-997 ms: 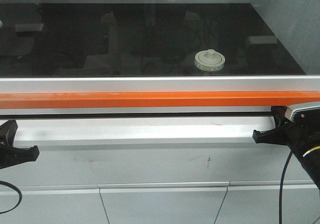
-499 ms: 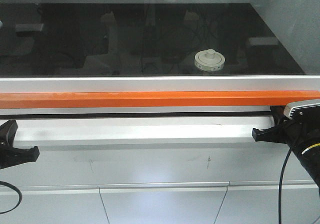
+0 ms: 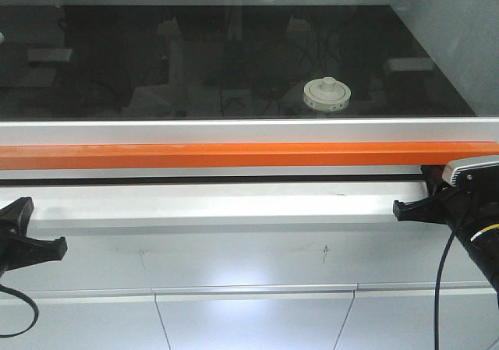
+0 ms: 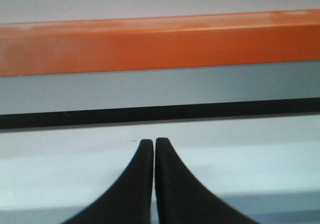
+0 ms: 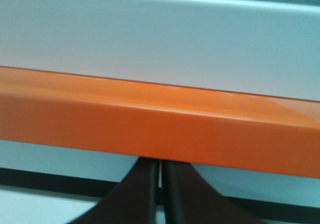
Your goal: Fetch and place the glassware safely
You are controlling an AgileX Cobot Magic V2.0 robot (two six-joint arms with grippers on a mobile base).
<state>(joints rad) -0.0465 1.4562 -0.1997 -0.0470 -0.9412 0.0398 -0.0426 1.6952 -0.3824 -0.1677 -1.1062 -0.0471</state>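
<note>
Left fingers [image 3: 39,247] have drifted a touch to the right and lower since a second ago, while the right fingers [image 3: 413,210] have barely stirred and the jar [image 3: 327,95] hasn't budged at all. Both pairs are pressed together, tip against tip, holding nothing; the wrist views make that plain. The jar, cream lid on top, sits upright on the dark surface [image 3: 421,104] inside the cabinet, right of centre, behind the glass pane [image 3: 156,61], well away from either arm. Between robot and jar runs the orange bar [image 3: 234,156] along the bottom of that pane, with a pale ledge [image 3: 210,207] below it. The right fingers sit just under the bar; the left ones hang lower, in front of the ledge. So this reads as the approach, fetching not yet begun. My call: the pane looks shut, so access comes first, probably lifting at the orange bar, and only then spreading a pair of fingers and reaching in, gently, since this is glass.
</note>
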